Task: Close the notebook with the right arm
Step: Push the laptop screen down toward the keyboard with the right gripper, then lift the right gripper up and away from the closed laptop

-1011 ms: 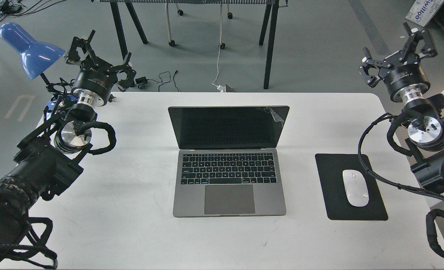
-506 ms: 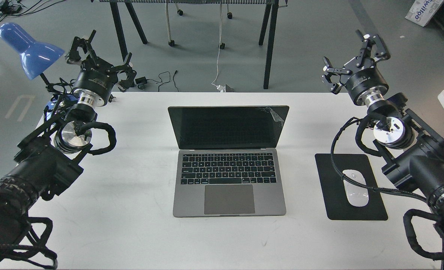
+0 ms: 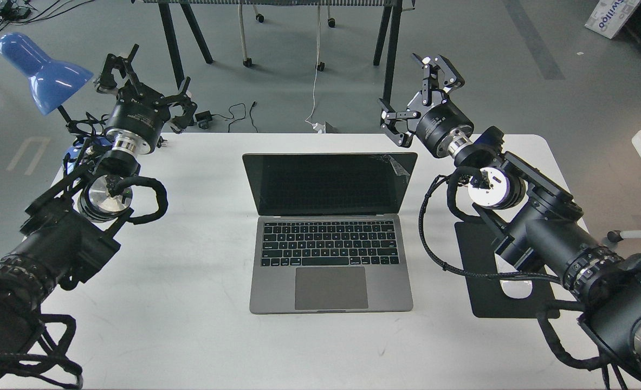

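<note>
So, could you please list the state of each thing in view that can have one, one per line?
notebook: open, lid upright, screen dark, film peeling at one screen corner.
right gripper: open, empty, beyond the lid's right corner, not touching.
left gripper: open, empty, off at the table's far left.
mouse: on the mouse pad, mostly hidden by the right arm.
blue lamp: lit or not, cannot tell.

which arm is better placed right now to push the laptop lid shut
Right. Its end effector hangs open just behind the top right corner of the notebook, whose screen stands upright. The left end effector sits far off at the table's back left corner, near the blue lamp.
</note>
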You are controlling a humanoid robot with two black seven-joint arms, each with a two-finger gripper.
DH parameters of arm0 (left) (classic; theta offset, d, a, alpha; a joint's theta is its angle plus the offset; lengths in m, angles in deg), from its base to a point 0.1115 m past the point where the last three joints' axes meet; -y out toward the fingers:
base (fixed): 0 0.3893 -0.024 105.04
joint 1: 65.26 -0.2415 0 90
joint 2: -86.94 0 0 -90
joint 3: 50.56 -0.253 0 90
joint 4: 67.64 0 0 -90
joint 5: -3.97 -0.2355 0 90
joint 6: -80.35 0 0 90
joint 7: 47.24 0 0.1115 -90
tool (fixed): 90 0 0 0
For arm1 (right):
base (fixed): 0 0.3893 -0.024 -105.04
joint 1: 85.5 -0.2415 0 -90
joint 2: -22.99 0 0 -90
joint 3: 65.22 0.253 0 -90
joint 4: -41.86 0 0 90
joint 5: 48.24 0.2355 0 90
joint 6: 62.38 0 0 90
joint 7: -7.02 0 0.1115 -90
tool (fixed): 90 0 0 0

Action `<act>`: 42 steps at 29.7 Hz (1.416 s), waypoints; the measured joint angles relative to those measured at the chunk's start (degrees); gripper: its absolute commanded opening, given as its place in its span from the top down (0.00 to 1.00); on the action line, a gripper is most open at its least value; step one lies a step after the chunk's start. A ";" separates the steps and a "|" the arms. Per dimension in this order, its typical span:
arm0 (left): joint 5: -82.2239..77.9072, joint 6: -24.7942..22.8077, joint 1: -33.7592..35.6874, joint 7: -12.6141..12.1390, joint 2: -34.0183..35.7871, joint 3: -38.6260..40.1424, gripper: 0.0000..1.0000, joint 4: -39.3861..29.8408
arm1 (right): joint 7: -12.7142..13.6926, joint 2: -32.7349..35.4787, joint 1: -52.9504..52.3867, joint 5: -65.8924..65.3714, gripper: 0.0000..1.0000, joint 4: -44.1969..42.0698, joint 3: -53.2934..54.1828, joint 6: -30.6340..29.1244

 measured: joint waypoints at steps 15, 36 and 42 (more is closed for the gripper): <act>-0.09 0.00 -0.01 0.00 0.01 0.00 0.00 -0.07 | 1.67 16.43 14.84 -0.53 0.00 25.96 -5.58 1.08; 0.00 0.00 0.00 0.00 0.10 0.05 0.00 -0.10 | 1.14 16.70 22.92 -15.73 0.00 27.51 -17.79 1.67; 0.01 0.00 0.00 0.00 0.10 0.09 0.00 -0.10 | 1.13 16.26 23.41 -16.97 0.00 25.04 -17.83 2.83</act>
